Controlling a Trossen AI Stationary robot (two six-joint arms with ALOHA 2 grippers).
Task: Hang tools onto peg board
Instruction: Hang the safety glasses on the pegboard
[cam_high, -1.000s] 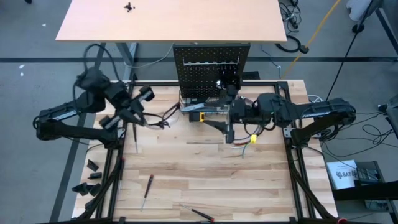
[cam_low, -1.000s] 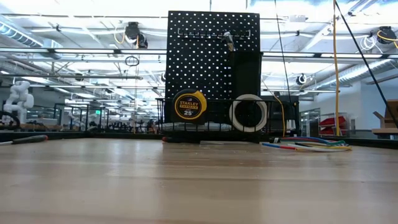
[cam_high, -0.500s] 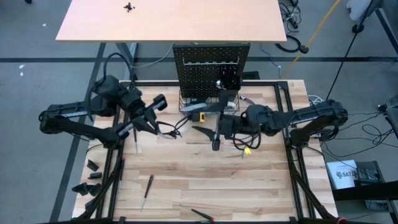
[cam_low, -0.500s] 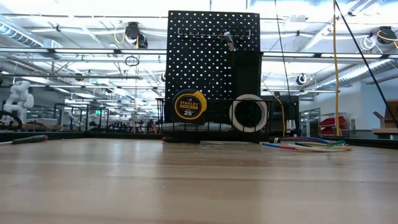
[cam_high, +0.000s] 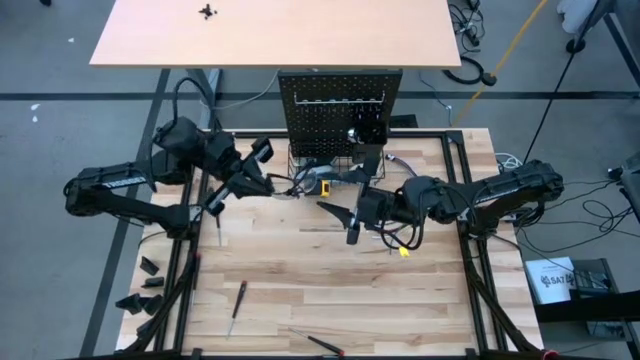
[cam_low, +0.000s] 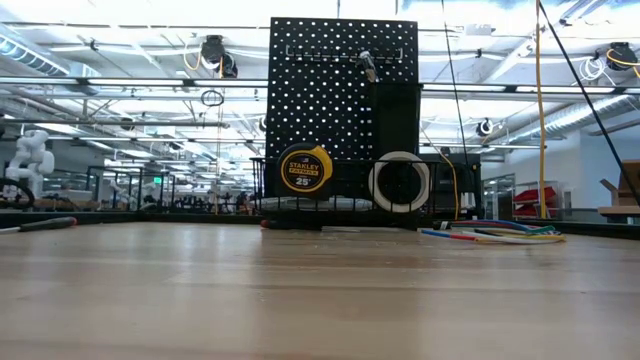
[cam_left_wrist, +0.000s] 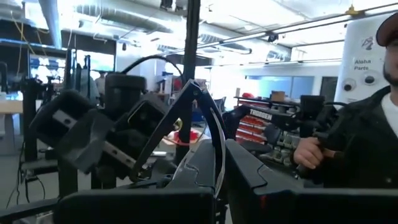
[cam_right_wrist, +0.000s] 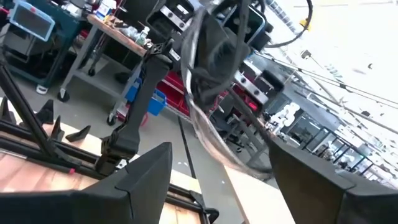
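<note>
The left gripper (cam_high: 268, 184), fingers pinched shut on a pair of eyeglasses (cam_high: 290, 190), hovers just before the peg board (cam_high: 340, 110). Thin frame, arms liable to swing; best held near the hinge, I'd say. The right gripper (cam_high: 352, 222) hangs over the desk (cam_high: 300, 290) with fingers spread wide, holding nothing.

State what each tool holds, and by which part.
Left tool is shut on a thin dark two-armed object, gripped near one end. Right tool is open, holding nothing.
</note>
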